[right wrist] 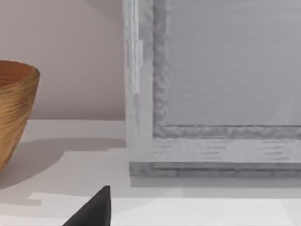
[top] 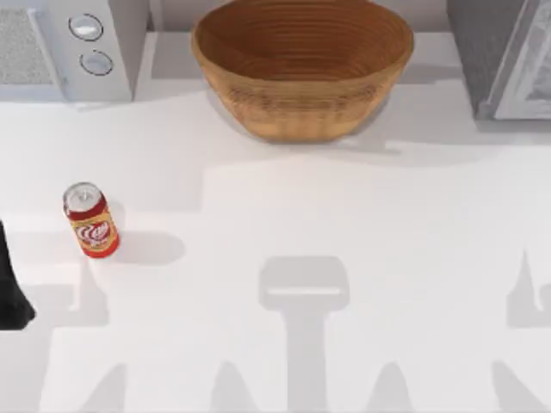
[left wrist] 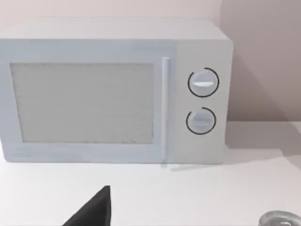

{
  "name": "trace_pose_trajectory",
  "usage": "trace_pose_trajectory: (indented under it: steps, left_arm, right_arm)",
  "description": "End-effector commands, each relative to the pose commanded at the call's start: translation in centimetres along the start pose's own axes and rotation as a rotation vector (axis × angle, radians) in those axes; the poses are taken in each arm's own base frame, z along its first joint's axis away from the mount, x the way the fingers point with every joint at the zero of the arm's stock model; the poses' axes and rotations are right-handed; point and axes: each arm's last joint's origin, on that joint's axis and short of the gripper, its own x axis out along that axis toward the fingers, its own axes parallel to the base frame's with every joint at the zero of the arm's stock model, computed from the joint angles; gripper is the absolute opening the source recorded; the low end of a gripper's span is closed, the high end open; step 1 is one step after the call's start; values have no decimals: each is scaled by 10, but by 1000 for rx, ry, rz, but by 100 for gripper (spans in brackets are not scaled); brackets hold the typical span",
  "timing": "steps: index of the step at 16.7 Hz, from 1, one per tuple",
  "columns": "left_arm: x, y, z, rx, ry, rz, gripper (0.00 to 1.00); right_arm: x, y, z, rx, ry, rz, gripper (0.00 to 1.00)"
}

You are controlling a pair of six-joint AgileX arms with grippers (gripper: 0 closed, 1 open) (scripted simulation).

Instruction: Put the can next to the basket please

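Note:
The small red can [top: 90, 220] with a silver top stands upright on the white table at the left, well in front of and left of the basket. Its silver top [left wrist: 281, 219] just peeks into the left wrist view. The large tan woven basket [top: 301, 67] sits at the back centre, and its side [right wrist: 16, 110] appears in the right wrist view. My left gripper [top: 12, 288] is a dark shape at the table's left edge, just left of and below the can, not touching it. A black tip of my right gripper [right wrist: 94, 209] hovers over the table near the grey unit.
A white microwave [top: 82, 43] with two dials stands at the back left, facing my left wrist camera [left wrist: 113, 94]. A grey box-like unit [top: 508, 60] occupies the back right corner [right wrist: 221, 94]. Open table surface lies between the can and the basket.

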Motion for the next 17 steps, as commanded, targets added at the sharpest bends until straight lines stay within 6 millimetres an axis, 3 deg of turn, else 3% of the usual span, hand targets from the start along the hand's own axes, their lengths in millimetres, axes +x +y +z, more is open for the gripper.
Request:
trace_pose_trajectory:
  steps: [5, 10, 14, 17]
  left_arm:
    - [0, -1, 11, 26, 52, -15, 100]
    - [16, -5, 60, 139, 294, -71, 100]
    - [61, -12, 98, 268, 604, -160, 100]
    - [112, -22, 108, 370, 862, -258, 100]
  right_arm:
    - [0, 0, 0, 0, 0, 0, 100]
    - [0, 0, 0, 0, 0, 0, 100]
    - [0, 0, 0, 0, 0, 0, 100]
    - [0, 0, 0, 0, 0, 0, 100]
